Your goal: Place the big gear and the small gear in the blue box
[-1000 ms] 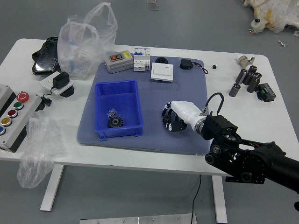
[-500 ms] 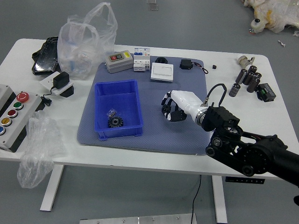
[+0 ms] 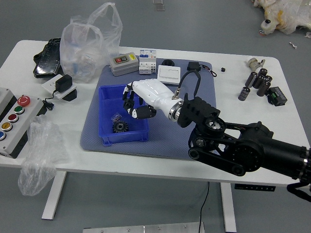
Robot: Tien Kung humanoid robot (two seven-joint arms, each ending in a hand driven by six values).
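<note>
My right hand reaches in from the right and hangs over the right part of the blue box, covering some of its inside and its right wall. Whether a gear is in this hand cannot be made out against its dark parts. A black toothed gear lies in the box near its front wall, below and left of the hand. Just behind that gear is a small clear object. No second gear can be clearly picked out. My left hand is out of view.
The box stands on a grey-blue mat. Behind it are a grey device and a white box. Plastic bags and a button panel are at the left. Dark cylinders stand at the right.
My right hand has risen from the mat and swung left until it is above the blue box. The box and the black gear in it have not moved.
</note>
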